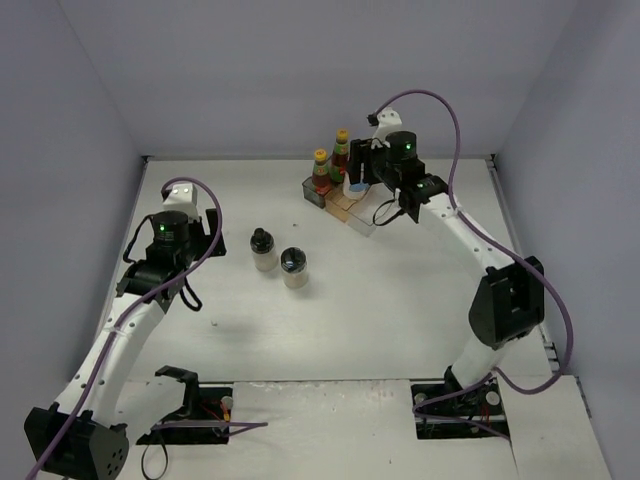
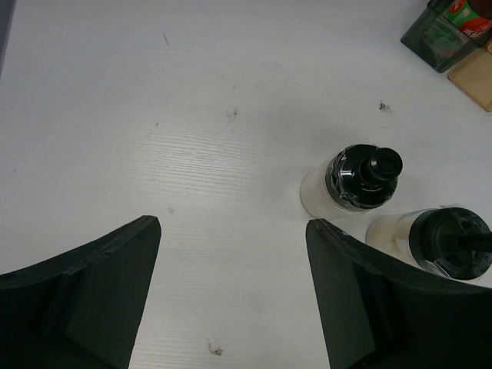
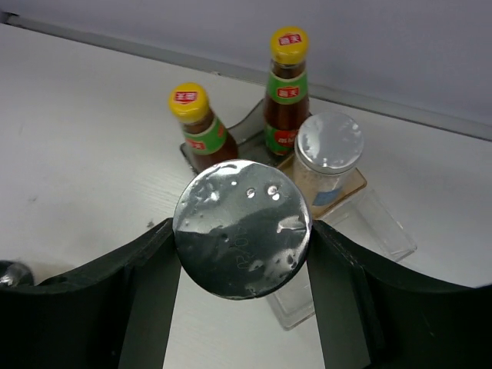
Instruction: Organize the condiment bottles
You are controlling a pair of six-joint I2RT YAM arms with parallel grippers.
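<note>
My right gripper (image 3: 242,234) is shut on a silver-lidded shaker (image 3: 242,228), held over the front of the stepped rack (image 3: 380,231). The shaker is lifted clear of it. The second shaker (image 3: 329,154) stands on the rack's tan step. Two dark sauce bottles with yellow caps (image 3: 200,123) (image 3: 286,88) stand at the rack's back. Two black-topped jars (image 1: 263,250) (image 1: 294,267) stand on the table mid-left and also show in the left wrist view (image 2: 363,177) (image 2: 450,242). My left gripper (image 2: 233,225) is open and empty, left of the jars.
The rack (image 1: 340,205) sits at the back centre of the white table, near the back wall. Grey walls close in the left, back and right sides. The right arm (image 1: 470,240) arcs over the table's right half. The left arm (image 1: 150,270) stands at the left.
</note>
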